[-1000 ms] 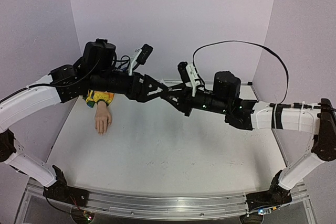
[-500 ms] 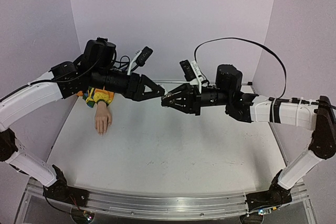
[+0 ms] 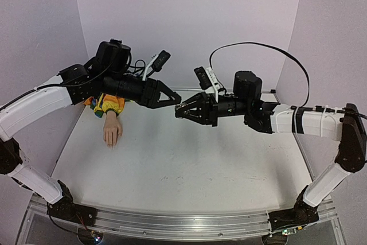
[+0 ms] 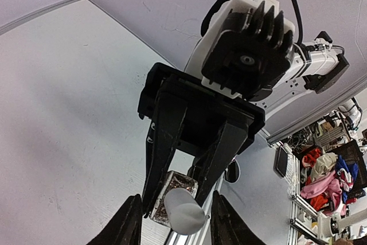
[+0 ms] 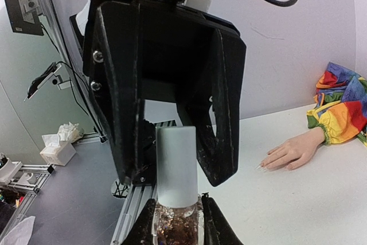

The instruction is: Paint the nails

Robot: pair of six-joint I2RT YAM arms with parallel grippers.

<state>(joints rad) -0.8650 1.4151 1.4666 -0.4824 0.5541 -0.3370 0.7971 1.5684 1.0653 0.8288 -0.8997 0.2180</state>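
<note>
A small bottle (image 5: 176, 222) with glittery glass and a white cap (image 5: 176, 162) is held in the air over the table's far middle, with my right gripper (image 5: 178, 205) shut on the glass. My left gripper (image 4: 176, 196) faces it tip to tip; its fingers (image 4: 131, 222) flank the cap (image 4: 184, 210) with narrow gaps, still open. In the top view the two grippers meet at the bottle (image 3: 179, 107). The pale mannequin hand (image 3: 112, 132) lies flat at the far left, with its rainbow sleeve (image 3: 109, 105) under my left arm. Its nails (image 5: 261, 166) are tiny and point toward the near edge.
Purple walls enclose the white table on three sides. An aluminium rail (image 3: 172, 222) runs along the near edge between the arm bases. A black cable (image 3: 258, 47) loops above my right arm.
My left gripper's jaws have narrowed around the white cap. My right arm has stayed in about the same place, still holding the bottle. The mannequin hand has not moved.
</note>
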